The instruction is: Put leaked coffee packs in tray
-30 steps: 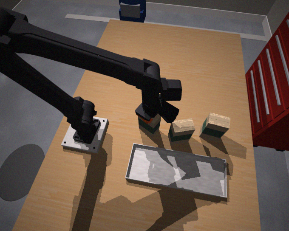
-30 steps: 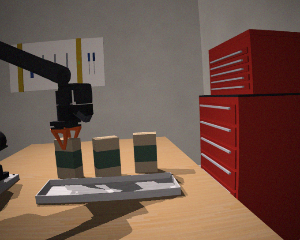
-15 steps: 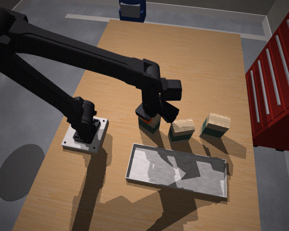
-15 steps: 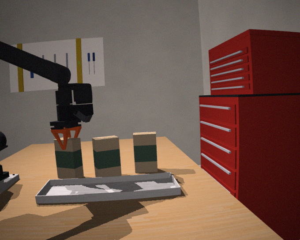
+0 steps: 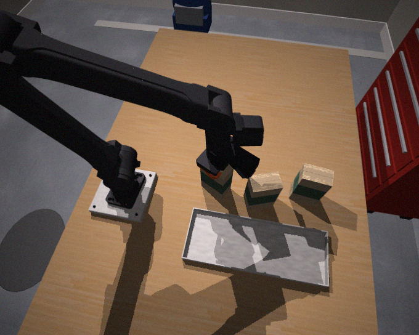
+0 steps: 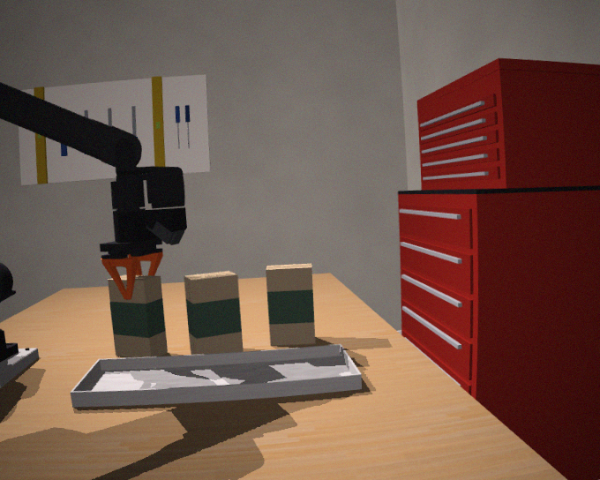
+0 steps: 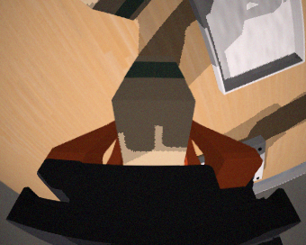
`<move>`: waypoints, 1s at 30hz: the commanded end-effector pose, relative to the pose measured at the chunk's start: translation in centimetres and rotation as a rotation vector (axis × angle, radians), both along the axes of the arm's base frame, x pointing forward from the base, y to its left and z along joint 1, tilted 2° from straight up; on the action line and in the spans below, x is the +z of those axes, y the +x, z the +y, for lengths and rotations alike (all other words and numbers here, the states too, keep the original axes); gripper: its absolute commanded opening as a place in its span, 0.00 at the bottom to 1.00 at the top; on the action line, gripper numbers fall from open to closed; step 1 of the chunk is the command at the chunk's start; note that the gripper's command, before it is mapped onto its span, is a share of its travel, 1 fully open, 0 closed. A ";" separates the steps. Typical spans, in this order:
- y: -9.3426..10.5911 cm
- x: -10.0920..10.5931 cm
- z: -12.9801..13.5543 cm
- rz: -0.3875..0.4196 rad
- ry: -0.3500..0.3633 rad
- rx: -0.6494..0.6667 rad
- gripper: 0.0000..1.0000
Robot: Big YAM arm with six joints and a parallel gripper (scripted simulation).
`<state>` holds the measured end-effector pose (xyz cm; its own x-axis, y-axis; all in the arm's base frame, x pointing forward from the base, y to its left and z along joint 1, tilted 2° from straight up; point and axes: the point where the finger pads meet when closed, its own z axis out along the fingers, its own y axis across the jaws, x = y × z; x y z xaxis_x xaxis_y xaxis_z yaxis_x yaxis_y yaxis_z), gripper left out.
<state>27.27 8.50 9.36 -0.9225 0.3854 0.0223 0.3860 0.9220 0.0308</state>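
Note:
Three tan coffee packs with dark green bands stand upright in a row. My gripper (image 5: 219, 170) (image 6: 139, 286) (image 7: 154, 121) is shut on the left pack (image 5: 217, 183) (image 6: 137, 320) (image 7: 153, 108), with the orange fingers on either side of its upper part. That pack appears to stand on the table. The middle pack (image 5: 264, 188) (image 6: 213, 316) (image 7: 124, 7) and the right pack (image 5: 312, 182) (image 6: 291, 306) stand free of the gripper. The grey tray (image 5: 202, 237) (image 6: 214, 393) (image 7: 261, 49) holds no pack. The far finger is partly hidden behind the left pack.
The wooden table (image 5: 251, 76) (image 6: 450, 435) carries the arm's white base plate (image 5: 148, 188) left of the packs. The tray lies in front of the row, on the exterior view's side. A red drawer cabinet (image 5: 384, 167) (image 6: 535, 300) stands beyond the right table edge.

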 end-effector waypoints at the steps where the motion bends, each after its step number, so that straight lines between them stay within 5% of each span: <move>1: -0.4 -0.4 0.2 0.009 -0.003 -0.001 0.25; 22: -0.4 -0.4 0.2 0.009 -0.003 -0.001 0.25; 23: -0.4 -0.4 0.2 0.009 -0.003 -0.001 0.78; 30: -0.4 -0.4 0.2 0.009 -0.002 -0.001 0.78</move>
<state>27.20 8.48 9.30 -0.9225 0.3854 0.0238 0.3860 0.9220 0.0295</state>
